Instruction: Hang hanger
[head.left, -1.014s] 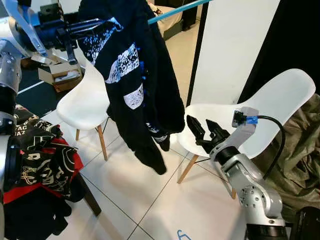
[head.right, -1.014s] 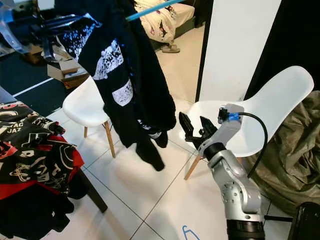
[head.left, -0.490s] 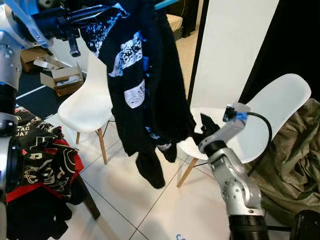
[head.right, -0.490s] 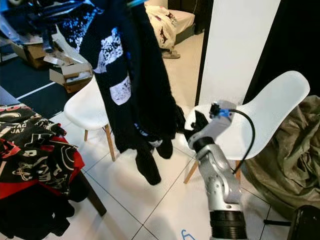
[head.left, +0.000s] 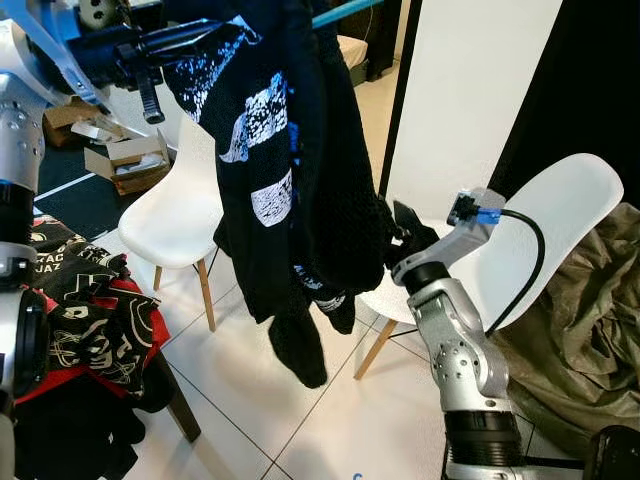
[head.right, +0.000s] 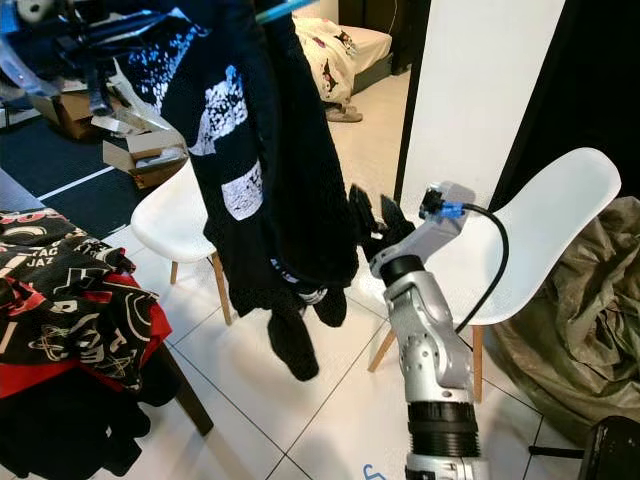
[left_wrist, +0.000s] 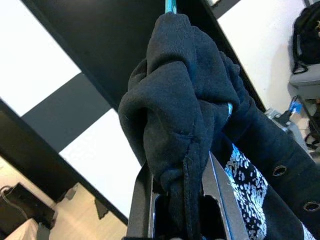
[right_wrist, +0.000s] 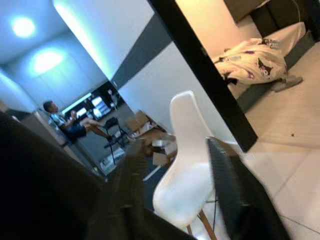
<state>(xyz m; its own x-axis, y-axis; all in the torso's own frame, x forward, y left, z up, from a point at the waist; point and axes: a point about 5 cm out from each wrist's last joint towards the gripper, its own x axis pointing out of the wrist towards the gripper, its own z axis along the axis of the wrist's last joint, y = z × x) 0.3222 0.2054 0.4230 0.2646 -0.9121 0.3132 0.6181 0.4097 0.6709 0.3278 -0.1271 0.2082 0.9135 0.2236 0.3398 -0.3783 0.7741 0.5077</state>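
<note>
Right gripper (head.right: 372, 215) risen against black hoodie (head.left: 290, 170), jaws spread | left gripper (left_wrist: 182, 200) jaws pinching hoodie fabric

blue hanger (head.left: 345, 12) at top of black hoodie (head.left: 290, 170)

Right tool closes in on hanging garment

The right tool (head.right: 372, 217) has risen from beside the white plastic chair (head.right: 540, 215) to touch the black printed hoodie (head.right: 270, 170).

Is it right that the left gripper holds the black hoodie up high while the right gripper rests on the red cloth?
Not quite. The left gripper does hold the black hoodie up high, but the right gripper is raised beside the hoodie's lower edge, in front of a white chair. The red cloth lies far off. The right eye view shows it.
</note>
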